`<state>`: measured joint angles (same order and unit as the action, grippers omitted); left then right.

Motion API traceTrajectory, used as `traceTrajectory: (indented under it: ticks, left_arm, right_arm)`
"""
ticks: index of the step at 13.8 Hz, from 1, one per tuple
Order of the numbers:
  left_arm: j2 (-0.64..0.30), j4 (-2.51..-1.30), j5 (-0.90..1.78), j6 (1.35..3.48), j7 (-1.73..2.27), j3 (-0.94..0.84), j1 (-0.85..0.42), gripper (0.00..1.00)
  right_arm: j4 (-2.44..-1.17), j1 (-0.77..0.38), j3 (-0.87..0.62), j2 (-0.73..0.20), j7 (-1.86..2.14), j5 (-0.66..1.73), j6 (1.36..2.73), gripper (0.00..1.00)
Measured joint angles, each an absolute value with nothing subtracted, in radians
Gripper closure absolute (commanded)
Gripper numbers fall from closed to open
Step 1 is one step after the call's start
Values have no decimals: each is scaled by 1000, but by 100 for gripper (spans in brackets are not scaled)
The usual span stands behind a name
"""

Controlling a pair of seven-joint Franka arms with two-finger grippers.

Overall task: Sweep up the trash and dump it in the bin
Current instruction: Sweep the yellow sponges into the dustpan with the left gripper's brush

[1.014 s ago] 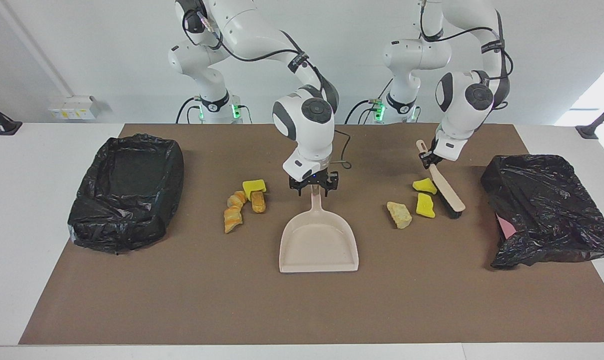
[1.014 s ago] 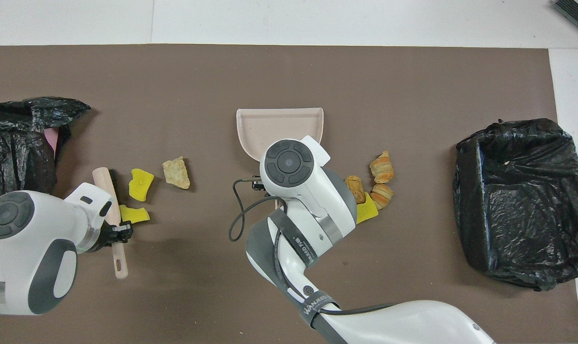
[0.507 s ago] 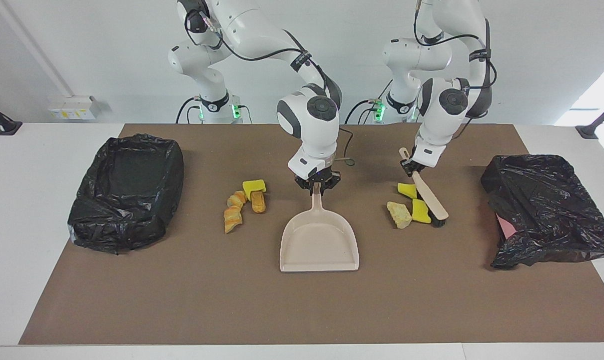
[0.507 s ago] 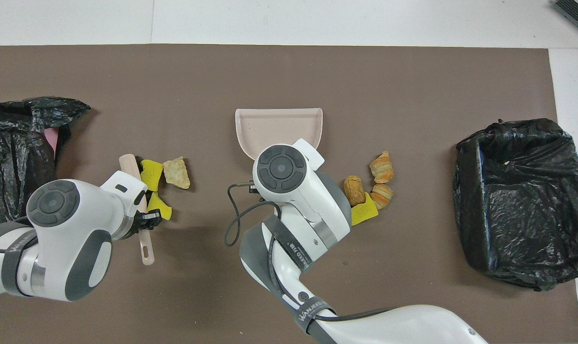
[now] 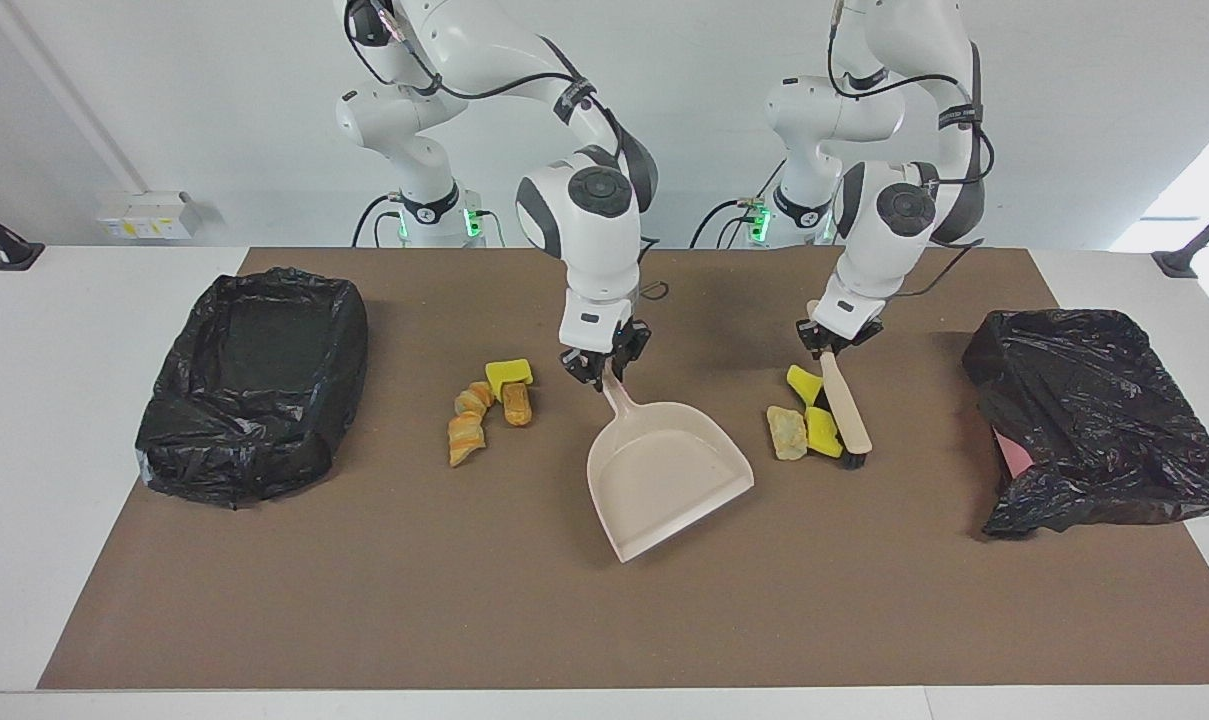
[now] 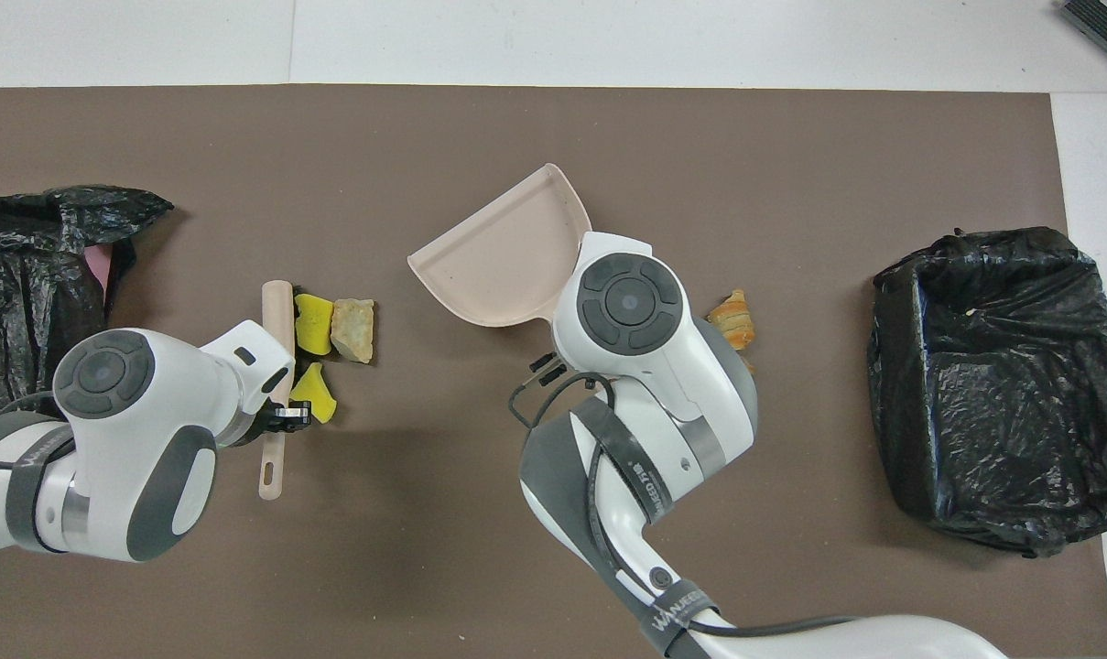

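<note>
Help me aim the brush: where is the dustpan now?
The dustpan lies mid-table between the two trash clusters, its handle held by the right gripper, its mouth angled toward the left arm's end.

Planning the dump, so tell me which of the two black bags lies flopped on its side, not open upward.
The black bag at the left arm's end of the table: it slumps sideways, pink showing under it. The other bag sits open upward.

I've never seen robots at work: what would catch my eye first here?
Mid-table, the right gripper holds a beige dustpan by its handle. Toward the left arm's end, the left gripper presses a brush against yellow and pale scraps. Black-bagged bins sit at both ends.
</note>
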<state>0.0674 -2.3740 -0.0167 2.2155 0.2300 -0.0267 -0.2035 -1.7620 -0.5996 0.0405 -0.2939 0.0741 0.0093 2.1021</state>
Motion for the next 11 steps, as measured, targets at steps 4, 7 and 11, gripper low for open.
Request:
traceTrajectory:
  ticks: [4, 7, 11]
  left_arm:
    - [67, -2374, -17, 2208, 213, -28, -205, 100]
    - [67, -2374, -17, 2192, 209, -35, -206, 100]
    - [68, -2373, -17, 2174, 158, -39, -233, 100]
  right_arm:
    - [-1868, -598, 39, -224, 491, -24, 2076, 100]
    - [-1890, -599, 39, -217, 719, -26, 2076, 100]
    - [-1904, -638, 35, -219, 695, -26, 2042, 100]
